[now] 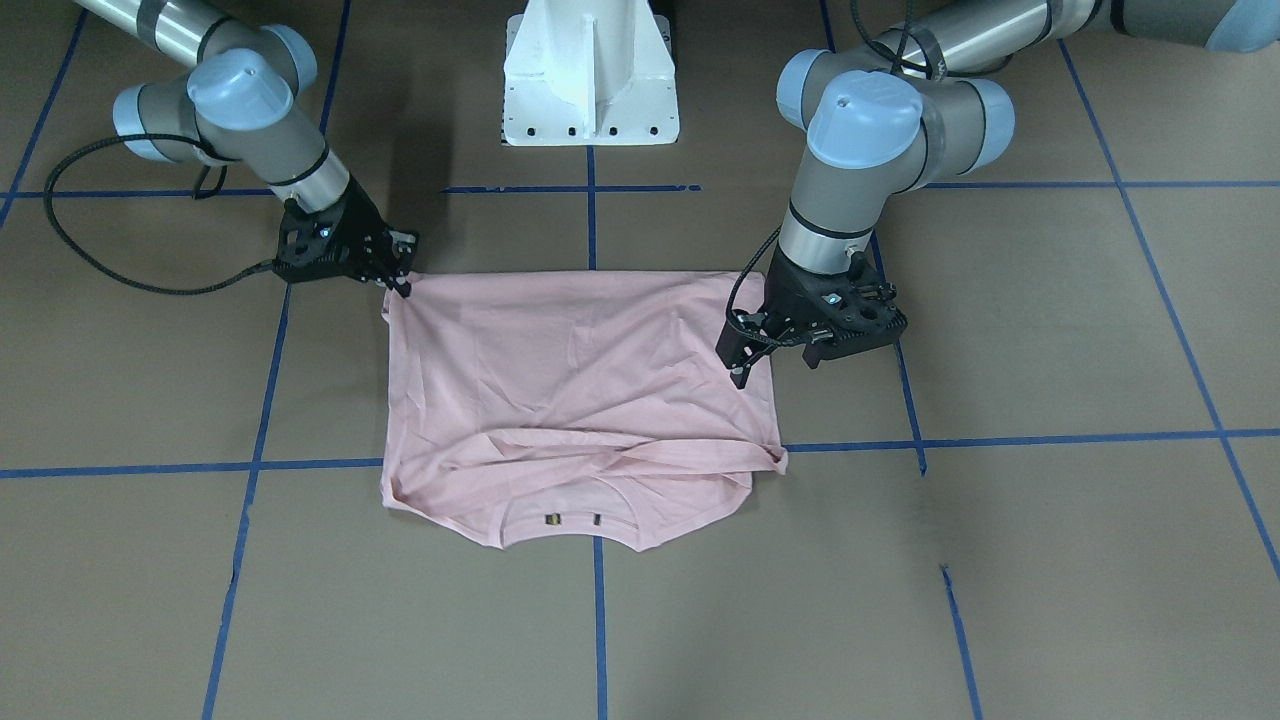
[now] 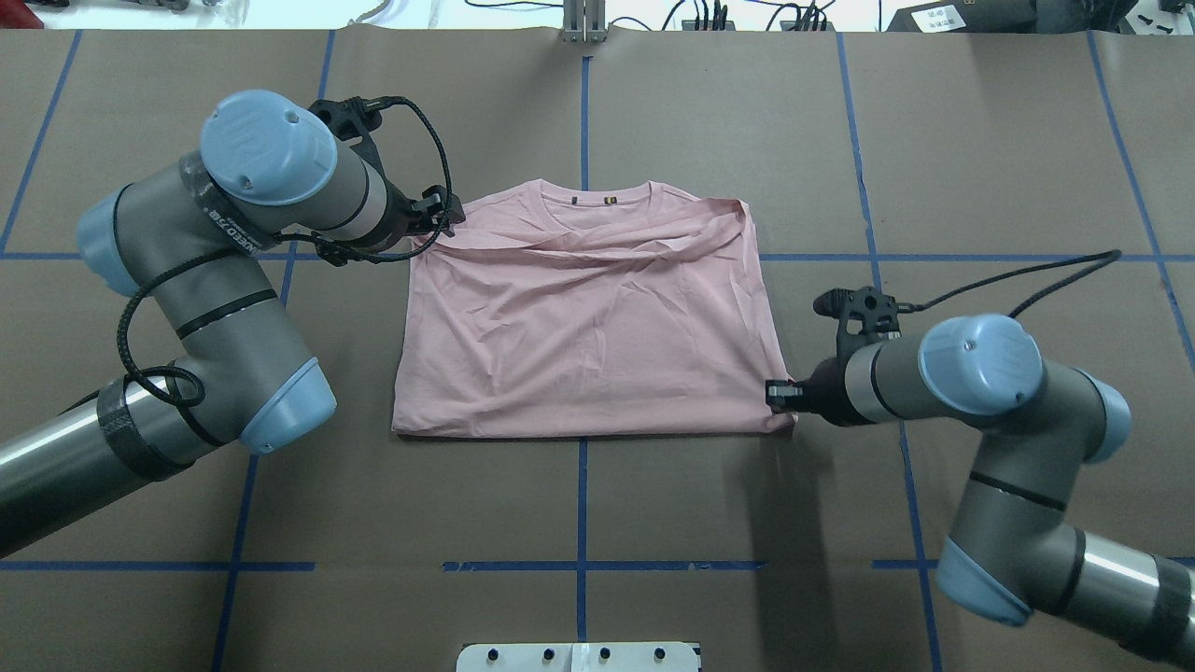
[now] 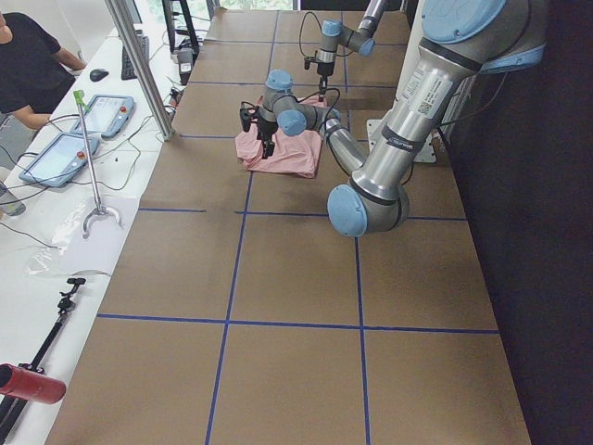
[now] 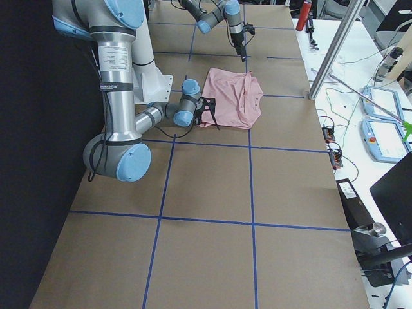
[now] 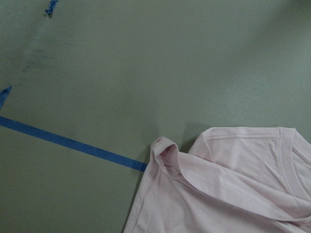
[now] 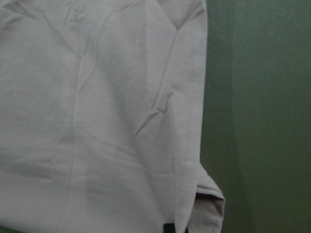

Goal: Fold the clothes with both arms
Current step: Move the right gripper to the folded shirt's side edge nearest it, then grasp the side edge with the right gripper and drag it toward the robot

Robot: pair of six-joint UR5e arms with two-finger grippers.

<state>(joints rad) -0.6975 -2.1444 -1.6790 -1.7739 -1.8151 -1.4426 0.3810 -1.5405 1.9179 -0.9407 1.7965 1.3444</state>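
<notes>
From front, left gripper [image 1: 738, 374] over T-shirt [image 1: 570, 380] edge; overhead half-hides it.

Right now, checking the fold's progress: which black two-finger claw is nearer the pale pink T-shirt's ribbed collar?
The left claw, by the shoulder corner beside the collar; the right claw is at the hem corner.

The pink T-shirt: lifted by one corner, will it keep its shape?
Probably floppy: the T-shirt lies in soft creases, so it would likely sag from a held corner. It looks thin; a push would probably bunch it rather than slide it whole.
</notes>
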